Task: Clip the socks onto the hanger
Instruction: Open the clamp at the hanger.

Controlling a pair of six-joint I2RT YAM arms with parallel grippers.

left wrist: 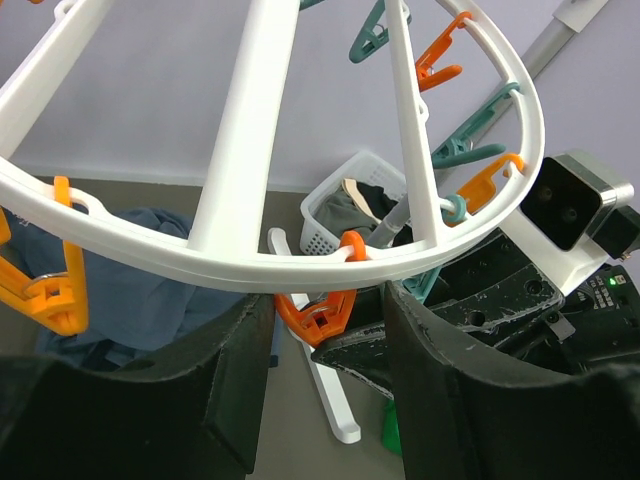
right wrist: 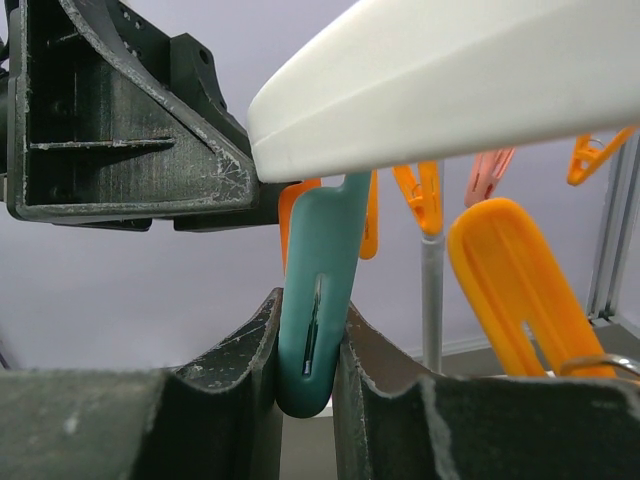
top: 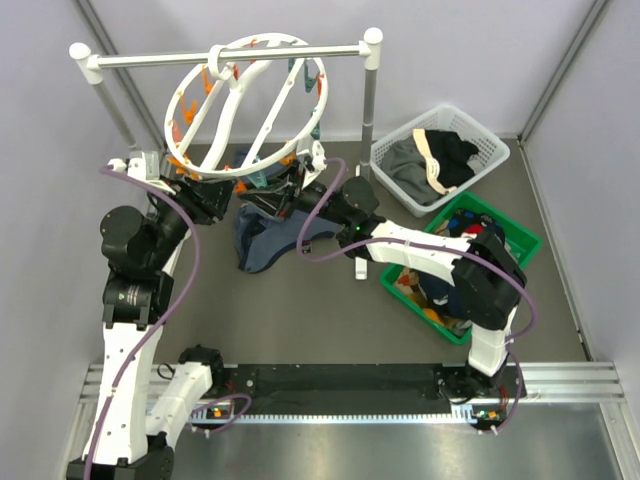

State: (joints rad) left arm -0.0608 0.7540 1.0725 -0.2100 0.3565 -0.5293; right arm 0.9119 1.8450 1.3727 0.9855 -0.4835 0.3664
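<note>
Hanger rim (left wrist: 250, 262) crosses just above both: right gripper (right wrist: 305, 372) clenches teal clip (right wrist: 320, 290), left gripper (left wrist: 325, 306) gapes around orange clip (left wrist: 318, 318).

Rack (top: 230, 55): far-left part of the table (top: 300, 310)
Hanger (top: 228, 108): hung on rack
Clip (right wrist: 315, 300): under hanger's rim
Garment (top: 262, 250): on table, below hanger
Basket (top: 475, 180): far-right corner
Bin (top: 505, 218): right edge, before basket
</note>
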